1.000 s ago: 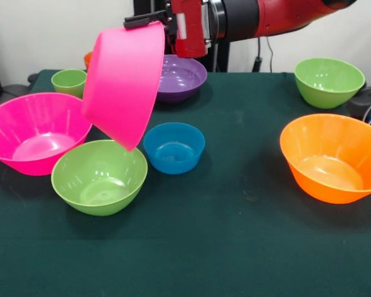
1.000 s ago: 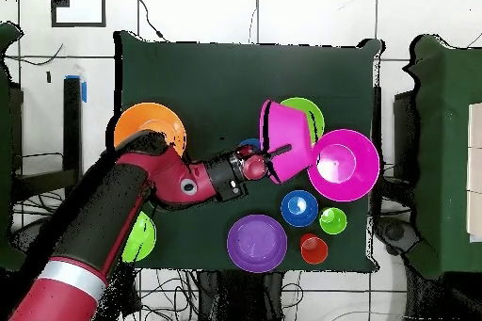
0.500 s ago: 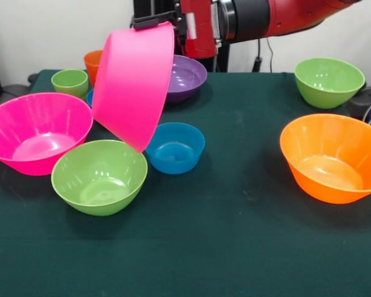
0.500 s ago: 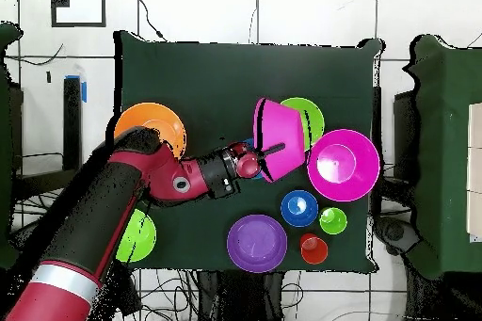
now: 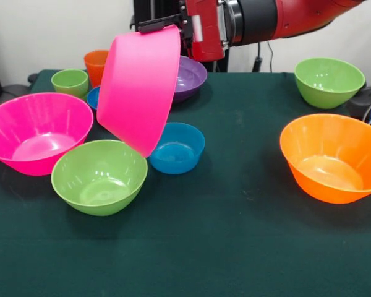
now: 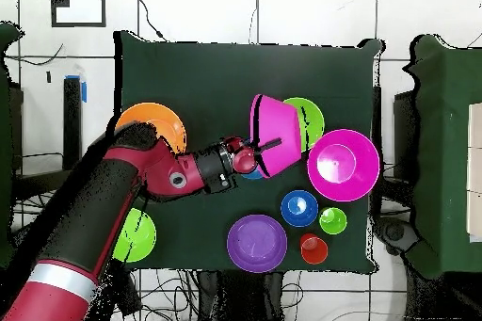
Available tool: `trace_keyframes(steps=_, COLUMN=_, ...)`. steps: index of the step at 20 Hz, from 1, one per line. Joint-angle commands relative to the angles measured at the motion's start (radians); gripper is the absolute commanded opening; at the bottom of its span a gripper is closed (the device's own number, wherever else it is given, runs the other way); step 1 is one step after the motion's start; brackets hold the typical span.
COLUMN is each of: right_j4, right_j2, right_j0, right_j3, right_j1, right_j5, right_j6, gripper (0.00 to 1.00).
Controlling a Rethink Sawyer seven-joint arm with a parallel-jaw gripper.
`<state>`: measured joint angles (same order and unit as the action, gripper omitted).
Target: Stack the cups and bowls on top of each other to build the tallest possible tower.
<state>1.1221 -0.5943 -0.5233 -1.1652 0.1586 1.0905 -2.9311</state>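
Gripper point(image 5: 164, 26) jaws clamped on pink bowl point(image 5: 139, 90) rim — bowl tipped on edge, now carried further right, off the green bowl point(image 5: 99, 176), above blue bowl point(image 5: 175, 147). Nothing stacked yet.

Crowded left, open middle and foreground

In the front view, the tilted pink bowl point(image 5: 139, 90) hung over the green bowl point(image 5: 99, 176) and blue bowl point(image 5: 175, 147), blocking the upper left; the dark cloth point(image 5: 235, 247) lay bare across the lower frame and between the blue bowl and orange bowl point(image 5: 334, 158) at right.
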Motion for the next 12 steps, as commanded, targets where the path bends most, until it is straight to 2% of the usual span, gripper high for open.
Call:
trace_keyframes(steps=1, right_j4=-0.031, right_j2=0.048, right_j0=-0.003, right_j3=0.072, right_j1=-0.043, right_j5=-0.011, right_j6=-0.229, gripper=0.0)
trace_keyframes(steps=12, right_j4=-0.044, right_j2=0.034, right_j0=0.001, right_j3=0.116, right_j1=-0.07, right_j5=-0.008, right_j6=-0.224, gripper=0.0)
